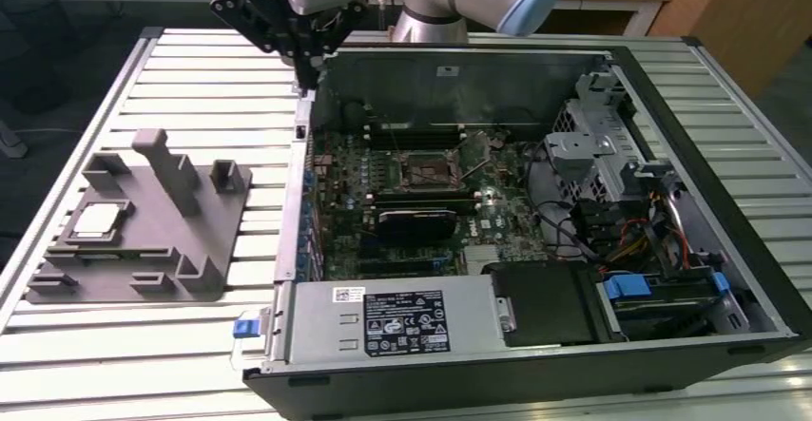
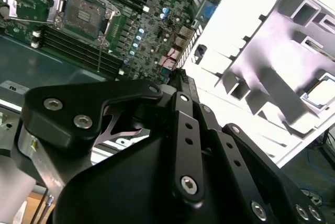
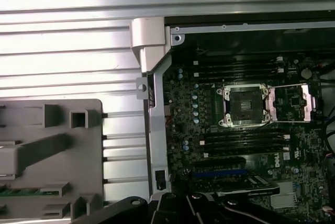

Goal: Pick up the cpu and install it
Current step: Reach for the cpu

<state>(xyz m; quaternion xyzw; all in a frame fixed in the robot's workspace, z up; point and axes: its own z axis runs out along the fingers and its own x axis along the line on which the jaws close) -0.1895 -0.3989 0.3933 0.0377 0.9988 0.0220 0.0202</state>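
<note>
Glare in the second wrist view bleaches the grey tray (image 2: 272, 72). The cpu (image 2: 320, 94) seated in it is clipped by the frame edge, its outline hard to trace. In the exterior view it reads as a small flat square with a pale silver top and a darker rim. It lies flat in the tray, well apart from the tool (image 1: 308, 77), lower and toward the exterior view's left. The tool's fingers are drawn together on nothing, right at the open computer case's (image 1: 508, 65) wall above the slatted tabletop (image 1: 203, 88). Contact cannot be made out.
</note>
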